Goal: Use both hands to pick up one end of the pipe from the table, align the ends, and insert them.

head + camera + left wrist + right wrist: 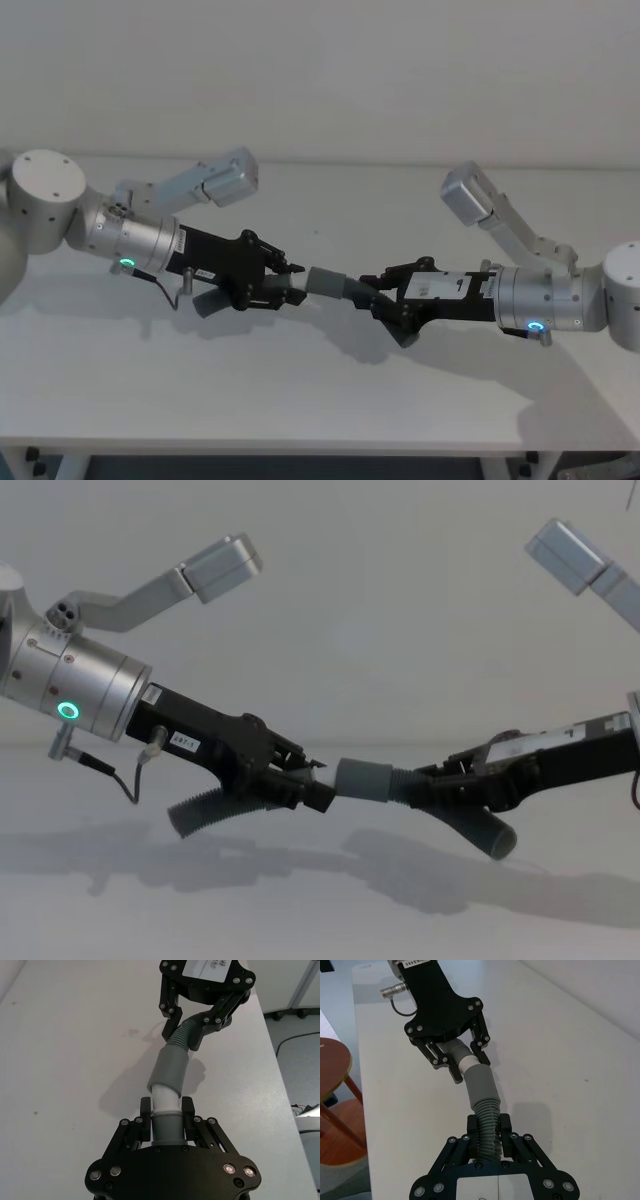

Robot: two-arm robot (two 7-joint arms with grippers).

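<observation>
My left tool [283,283] is clamped on one pipe piece [215,811] just behind its smooth end, and my right tool [385,297] is clamped on the ribbed body of the other piece [487,1132]. Both pieces hang above the counter [320,400], and they meet in the gap between my two tools. The white tip [165,1096] ahead of my left tool sits partly inside the grey cuff [169,1066] ahead of my right tool, with some white showing, so I judge the insertion to be only part done.

The two pieces meet at a slight angle. If I push on without straightening them, the tip could bind against the cuff wall. The ribbed hose in my right tool looks flexible, so it may buckle or slide through the fingers [474,1125] rather than pass the push along. If either grip slackens, the free tails would droop and lever the joint apart.
</observation>
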